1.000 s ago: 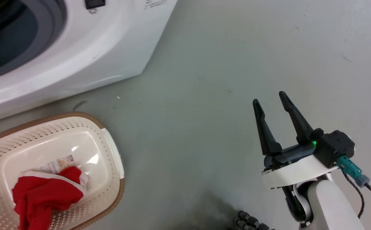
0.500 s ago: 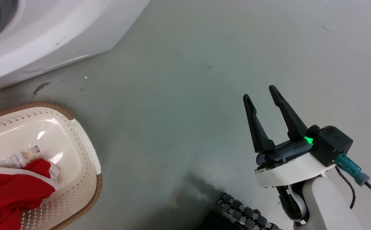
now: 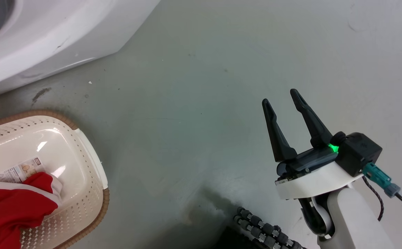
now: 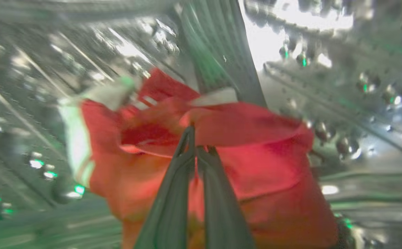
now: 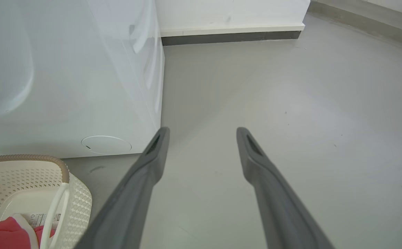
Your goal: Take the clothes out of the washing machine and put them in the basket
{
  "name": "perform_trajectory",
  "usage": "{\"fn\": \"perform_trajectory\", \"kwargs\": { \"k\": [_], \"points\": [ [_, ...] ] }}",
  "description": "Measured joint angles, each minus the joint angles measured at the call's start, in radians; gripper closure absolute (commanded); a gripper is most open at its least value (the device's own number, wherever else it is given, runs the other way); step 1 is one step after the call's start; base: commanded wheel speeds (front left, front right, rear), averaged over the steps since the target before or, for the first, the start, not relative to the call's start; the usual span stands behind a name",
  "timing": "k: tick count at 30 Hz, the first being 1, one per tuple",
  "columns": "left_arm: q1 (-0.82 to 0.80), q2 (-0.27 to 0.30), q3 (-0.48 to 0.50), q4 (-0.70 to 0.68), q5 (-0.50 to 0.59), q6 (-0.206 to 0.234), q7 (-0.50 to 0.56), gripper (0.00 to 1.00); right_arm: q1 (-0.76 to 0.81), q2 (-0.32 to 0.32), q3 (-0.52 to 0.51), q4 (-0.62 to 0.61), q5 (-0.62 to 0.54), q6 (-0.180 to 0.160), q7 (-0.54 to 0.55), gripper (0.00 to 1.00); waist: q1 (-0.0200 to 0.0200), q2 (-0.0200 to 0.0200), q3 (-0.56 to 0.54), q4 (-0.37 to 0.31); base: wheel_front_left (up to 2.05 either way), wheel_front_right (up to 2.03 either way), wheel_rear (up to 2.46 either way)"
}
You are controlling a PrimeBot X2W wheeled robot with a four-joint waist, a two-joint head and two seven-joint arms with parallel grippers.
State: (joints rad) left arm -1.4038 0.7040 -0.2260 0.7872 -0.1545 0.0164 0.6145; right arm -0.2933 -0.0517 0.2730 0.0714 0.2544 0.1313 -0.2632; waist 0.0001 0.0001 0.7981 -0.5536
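The basket (image 3: 95, 197) stands on the floor (image 3: 201, 121) just before the washing machine (image 3: 48, 31), one garment (image 3: 10, 211) lying in it. The right claw (image 3: 279, 96) hangs well to their right. A second garment (image 4: 263, 173) lies in the drum (image 4: 360, 103).

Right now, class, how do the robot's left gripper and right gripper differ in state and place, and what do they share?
The left gripper is shut, fingers together; the right gripper is open, fingers spread. The left gripper pinches the clothes; the right gripper holds nothing. The left gripper is inside the washing machine drum; the right gripper hangs over the floor, apart from the basket. Both have two long dark fingers.
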Motion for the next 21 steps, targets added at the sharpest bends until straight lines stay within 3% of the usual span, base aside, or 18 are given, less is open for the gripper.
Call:
{"fn": "perform_trajectory", "kwargs": {
  "k": [10, 21],
  "points": [
    [0.149, -0.005, 0.047, -0.118, -0.044, 0.072, -0.230, 1.00, -0.013, 0.000, -0.023, 0.005, -0.032, 0.000, 0.000, 0.00, 0.0000, 0.0000, -0.066, 0.025, 0.00, 0.00, 0.00],
    [0.338, -0.090, 0.075, -0.101, -0.116, 0.079, -0.510, 1.00, 0.010, 0.001, -0.065, 0.015, -0.091, 0.000, 0.000, 0.00, -0.0001, 0.0000, -0.198, 0.082, 0.00, 0.00, 0.00]
  ]
}}
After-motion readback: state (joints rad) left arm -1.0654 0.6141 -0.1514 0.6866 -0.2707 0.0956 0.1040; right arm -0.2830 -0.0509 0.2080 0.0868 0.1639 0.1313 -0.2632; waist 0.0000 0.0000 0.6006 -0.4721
